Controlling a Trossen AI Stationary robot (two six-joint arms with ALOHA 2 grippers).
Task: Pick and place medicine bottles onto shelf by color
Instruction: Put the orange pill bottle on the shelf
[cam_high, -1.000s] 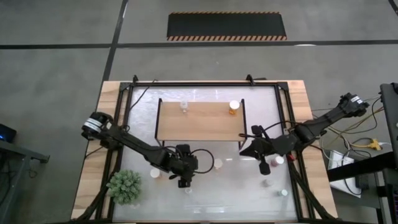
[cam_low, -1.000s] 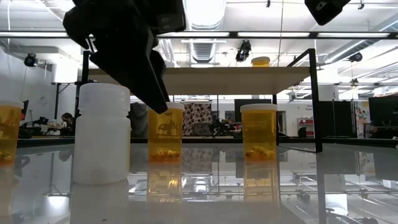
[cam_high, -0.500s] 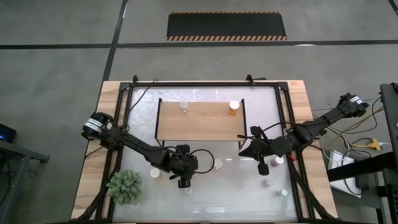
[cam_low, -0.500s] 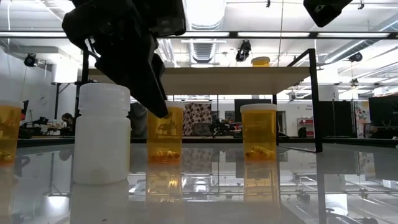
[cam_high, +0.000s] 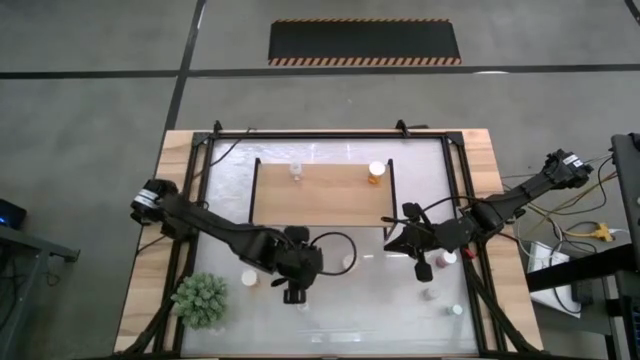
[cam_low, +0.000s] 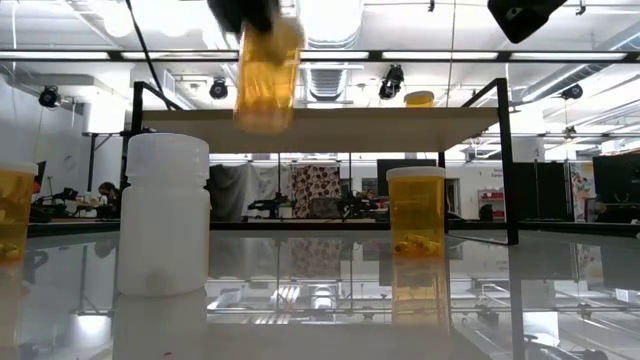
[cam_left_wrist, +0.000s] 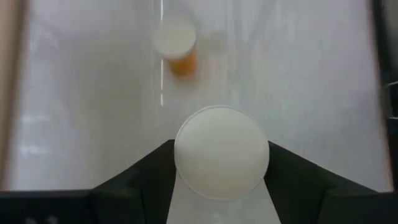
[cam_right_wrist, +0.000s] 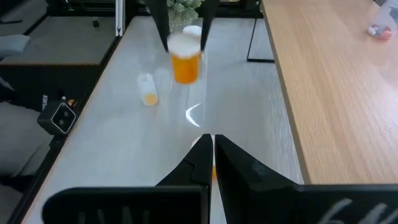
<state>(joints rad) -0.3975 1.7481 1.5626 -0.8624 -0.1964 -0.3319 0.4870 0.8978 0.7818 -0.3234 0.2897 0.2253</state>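
Now airborne: on the glossy white surface (cam_high: 330, 300) framed by a wooden table, the left arm's dark two-finger hand (cam_high: 294, 292) grips an orange-bodied, white-capped medicine bottle (cam_low: 267, 70) by its sides, a little in front of the low light-wood shelf on thin black legs (cam_high: 320, 195). The bottle hangs upright, long axis vertical and cap uppermost, its round white cap filling the space between the fingers (cam_left_wrist: 137, 174) in the left wrist view. Half a second ago it stood on the surface with the hand closing round it; it has since been lifted clear, so that in the low view its body sits level with the shelf board.

The right arm's hand (cam_high: 391, 242) waits just off the shelf's right front leg, its fingers pressed together with nothing between them, and has not moved.

A tall all-white bottle (cam_low: 164, 213) and a second orange bottle (cam_low: 415, 210) stand upright on the surface as before. Two bottles are on the shelf: an orange one (cam_high: 376, 172) at the far right and a small pale one (cam_high: 296, 170) at the far middle. More bottles stand near the right hand, among them a dark reddish one (cam_high: 425, 268). A green spiky plant (cam_high: 202, 298) sits at the front left corner.
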